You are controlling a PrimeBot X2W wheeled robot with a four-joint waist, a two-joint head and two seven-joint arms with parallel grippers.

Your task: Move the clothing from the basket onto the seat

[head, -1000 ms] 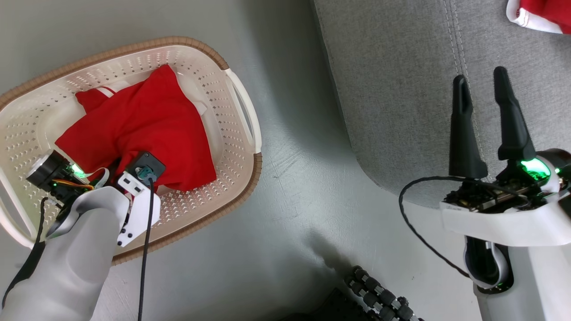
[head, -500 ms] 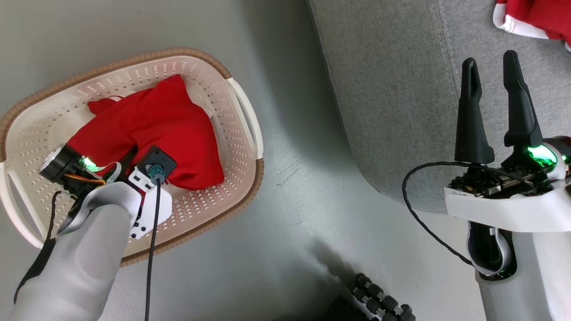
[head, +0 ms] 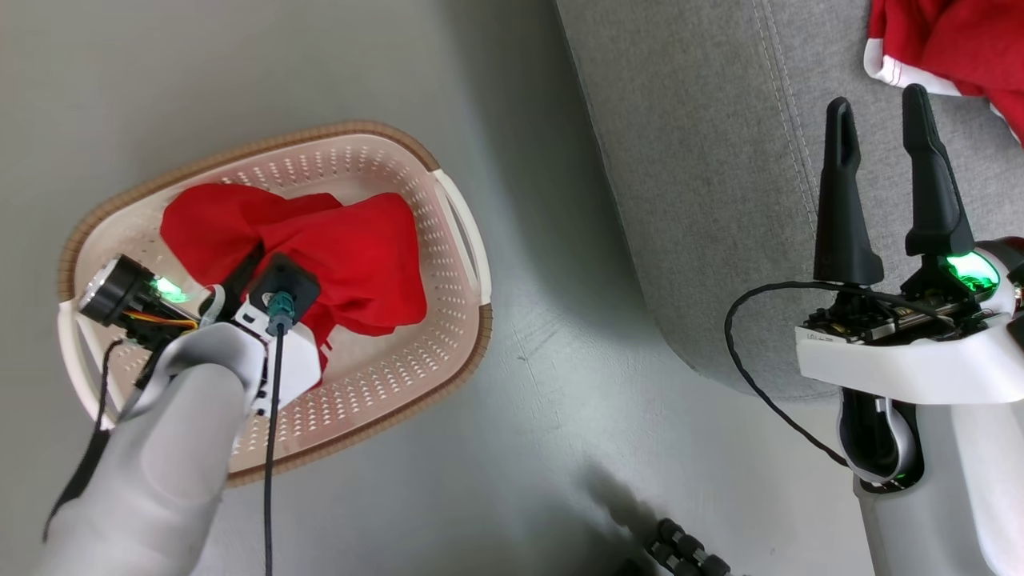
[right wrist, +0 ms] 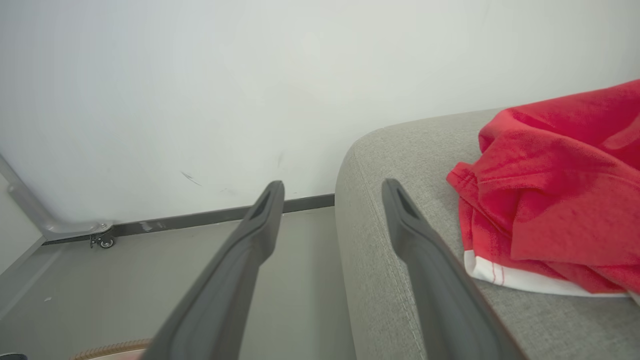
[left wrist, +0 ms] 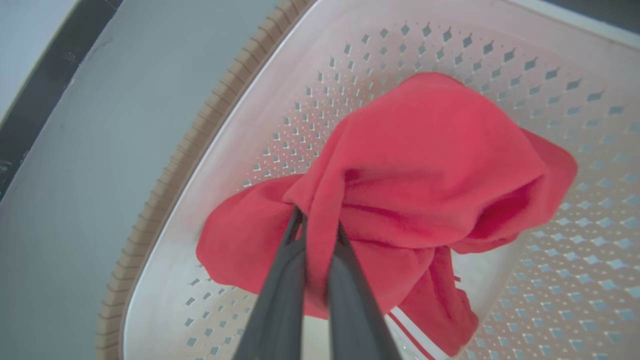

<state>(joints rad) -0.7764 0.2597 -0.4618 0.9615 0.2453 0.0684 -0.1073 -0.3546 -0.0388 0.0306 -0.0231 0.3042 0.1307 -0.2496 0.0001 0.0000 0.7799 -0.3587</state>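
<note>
Clothing (left wrist: 425,165) — in grip of left tool (left wrist: 320,220)

A smooth grey floor (head: 520,360) carries a soft sheen of light. A plain white wall (right wrist: 200,75), faintly scuffed, meets it along a dark skirting strip (right wrist: 210,216). At the wall's foot stands a grey metal leg (right wrist: 30,210) on a small caster (right wrist: 103,242).

The basket (head: 448,352) is smooth cream plastic with a faint sheen, and its brown rim (left wrist: 172,172) is ribbed like weave. The clothing (head: 360,256) inside the basket is soft, matt red cloth with a fleecy nap. Right of the basket, the seat (head: 704,160) is coarse, matt grey woven fabric. The floor (head: 520,448) under the basket is smooth and slightly glossy
</note>
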